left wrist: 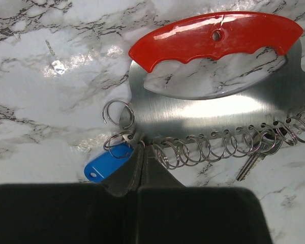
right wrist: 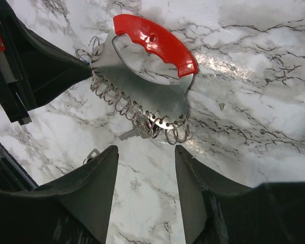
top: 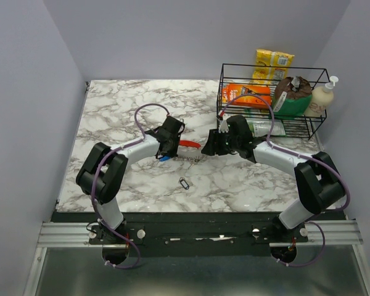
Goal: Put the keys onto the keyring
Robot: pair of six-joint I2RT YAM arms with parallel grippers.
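Note:
The keyring (left wrist: 218, 35) is a red handle (top: 189, 144) on a steel plate with a row of split rings along its lower edge; it lies flat on the marble between my arms. A blue key (left wrist: 108, 163) tag hangs on a ring at the plate's left end. A silvery key (left wrist: 251, 161) hangs near the right end. My left gripper (left wrist: 142, 145) is shut, its tips pinching the ring-lined edge. My right gripper (right wrist: 146, 148) stands open just short of the plate's other end, near the silvery key (right wrist: 129, 133). A small dark key tag (top: 184, 183) lies loose on the table.
A black wire basket (top: 314, 69) with snack packets stands at the back right. A pump bottle (top: 324, 95) is beside it and a yellow pack (top: 273, 61) behind it. Grey walls close in the marble table (top: 111, 105) on three sides.

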